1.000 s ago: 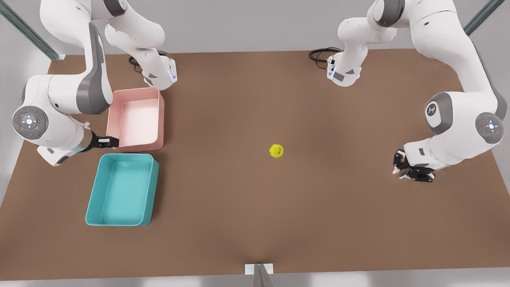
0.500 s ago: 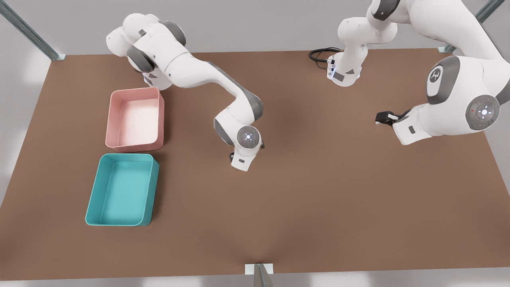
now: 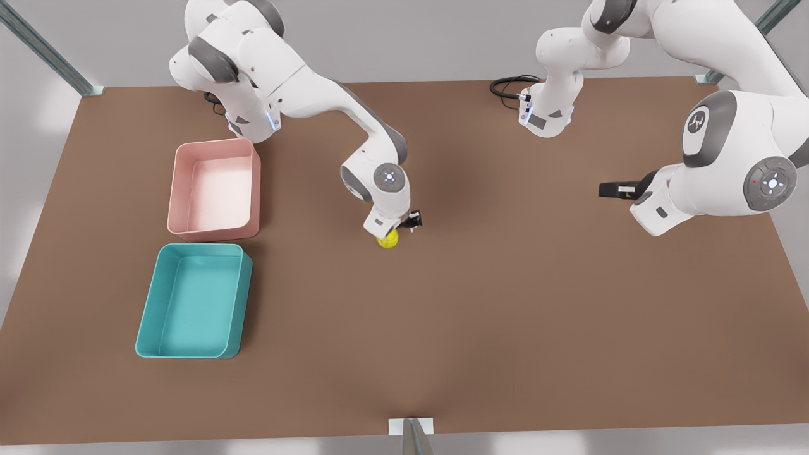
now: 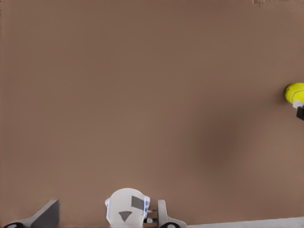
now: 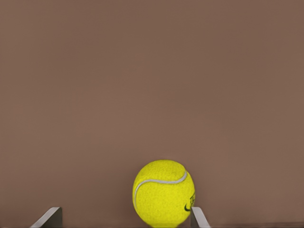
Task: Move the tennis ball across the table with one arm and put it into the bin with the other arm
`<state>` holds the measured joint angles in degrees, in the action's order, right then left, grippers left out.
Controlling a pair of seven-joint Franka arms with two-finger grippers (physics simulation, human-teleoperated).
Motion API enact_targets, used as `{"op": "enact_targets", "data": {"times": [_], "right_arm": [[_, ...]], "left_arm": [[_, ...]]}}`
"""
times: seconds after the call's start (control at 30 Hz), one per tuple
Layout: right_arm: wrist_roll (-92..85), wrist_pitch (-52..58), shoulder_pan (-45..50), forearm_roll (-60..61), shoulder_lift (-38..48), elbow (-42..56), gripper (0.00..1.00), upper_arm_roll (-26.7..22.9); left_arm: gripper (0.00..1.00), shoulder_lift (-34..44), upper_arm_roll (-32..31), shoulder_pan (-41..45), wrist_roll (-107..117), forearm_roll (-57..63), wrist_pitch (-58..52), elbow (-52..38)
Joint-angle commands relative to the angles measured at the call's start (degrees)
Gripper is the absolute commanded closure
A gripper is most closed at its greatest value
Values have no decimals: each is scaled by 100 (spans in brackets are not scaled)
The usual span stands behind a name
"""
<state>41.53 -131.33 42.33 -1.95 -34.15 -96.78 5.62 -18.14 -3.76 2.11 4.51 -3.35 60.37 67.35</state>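
The yellow tennis ball lies on the brown table near its middle. My right gripper, on the arm based at the front view's left, hangs directly over it. In the right wrist view the ball sits between the spread fingertips, close against one of them and far from the other; the right gripper is open. My left gripper waits open, raised over the table at the front view's right. From its wrist view the ball shows far off.
A pink bin and a teal bin stand side by side at the front view's left. The two arm bases sit at the table's far edge. Bare table lies between ball and bins.
The right arm swung from beside the bins to the table's middle and now hangs over the ball. The ball lies farther toward the front view's left. The left gripper rose and drew back.
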Motion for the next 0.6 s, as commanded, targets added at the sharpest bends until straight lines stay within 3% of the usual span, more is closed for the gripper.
{"op": "enact_targets", "data": {"times": [0.0,0.57], "right_arm": [[1586,-420,-5,-7,14,-157,0,-8],[1560,-1009,65,-86,-671,-342,0,-96]], "left_arm": [[0,3,-2,0,964,1,-25,-2],[0,-6,-10,0,973,-7,-43,-2]]}}
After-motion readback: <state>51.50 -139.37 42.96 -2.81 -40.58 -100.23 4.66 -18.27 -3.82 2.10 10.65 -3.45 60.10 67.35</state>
